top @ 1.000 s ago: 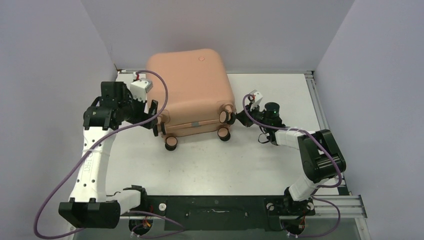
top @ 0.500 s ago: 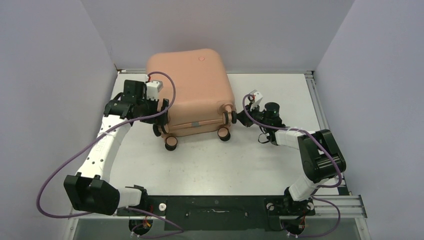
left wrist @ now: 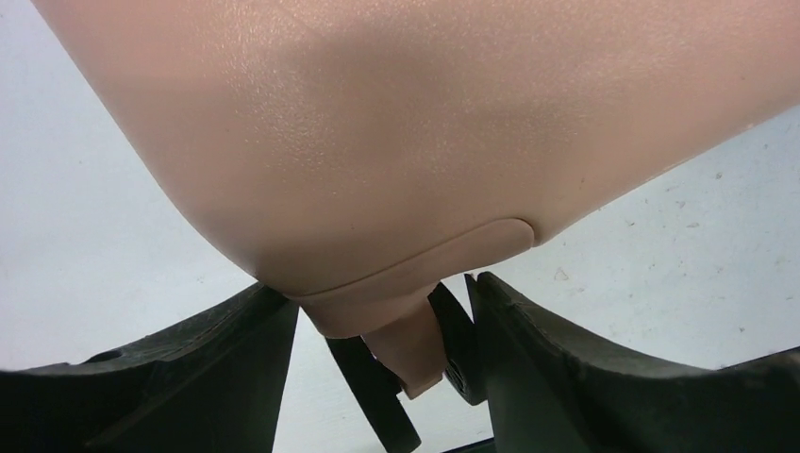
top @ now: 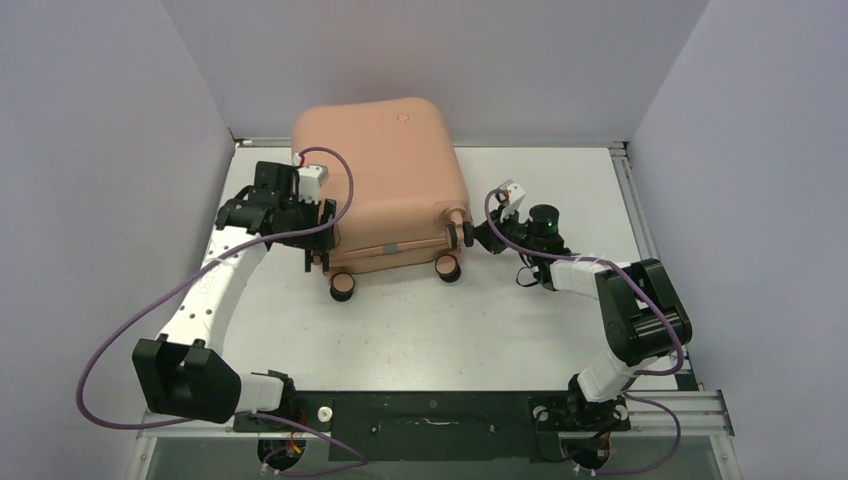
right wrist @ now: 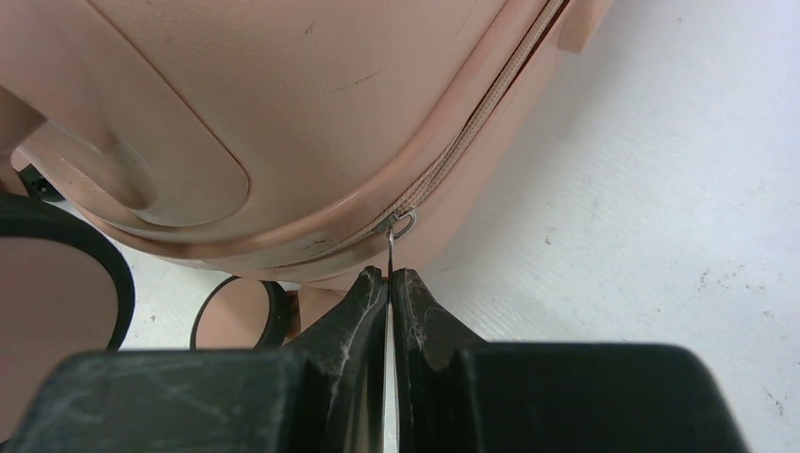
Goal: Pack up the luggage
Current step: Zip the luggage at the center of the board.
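- L arm [top: 215, 285] now in at luggage [top: 385, 170] near-left caster [left wrist: 396, 340]; L jaws apart, straddling it.
- R jaws pinch zip pull [right wrist: 390, 247].
- Closed luggage: salmon-pink, flat on worktop [top: 420, 320].

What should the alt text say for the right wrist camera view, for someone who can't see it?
The right gripper, its black fingers pressed together, pinches the thin metal zipper pull at a rounded corner of the salmon-pink luggage. Caster wheels show at left, the white table at right.
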Robot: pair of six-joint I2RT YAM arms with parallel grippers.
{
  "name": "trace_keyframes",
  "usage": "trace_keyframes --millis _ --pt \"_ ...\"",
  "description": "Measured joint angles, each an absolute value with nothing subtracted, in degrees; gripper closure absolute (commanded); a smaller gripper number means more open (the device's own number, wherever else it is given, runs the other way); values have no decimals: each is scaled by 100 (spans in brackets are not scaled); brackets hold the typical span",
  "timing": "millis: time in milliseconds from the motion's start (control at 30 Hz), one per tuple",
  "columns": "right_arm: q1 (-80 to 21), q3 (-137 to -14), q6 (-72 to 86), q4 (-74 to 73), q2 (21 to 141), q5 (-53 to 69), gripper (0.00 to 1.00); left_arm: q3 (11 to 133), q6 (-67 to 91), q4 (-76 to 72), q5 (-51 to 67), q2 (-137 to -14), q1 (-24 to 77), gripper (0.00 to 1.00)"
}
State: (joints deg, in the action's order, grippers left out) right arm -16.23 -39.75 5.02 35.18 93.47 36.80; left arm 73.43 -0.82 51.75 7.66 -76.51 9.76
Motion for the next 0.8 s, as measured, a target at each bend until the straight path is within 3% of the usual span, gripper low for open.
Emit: trace_keyframes --millis 267,433,800 --pt "-1634 -3988 482 3489 9349 3677 95 7028 233 4840 534 -7537 961 83" --pt "-1632 -4014 447 3448 9356 3673 95 7067 226 4869 519 -7596 963 99" --pt "-1479 -4445 611 3179 9682 3621 95 7129 56 4941 718 -7662 814 100"
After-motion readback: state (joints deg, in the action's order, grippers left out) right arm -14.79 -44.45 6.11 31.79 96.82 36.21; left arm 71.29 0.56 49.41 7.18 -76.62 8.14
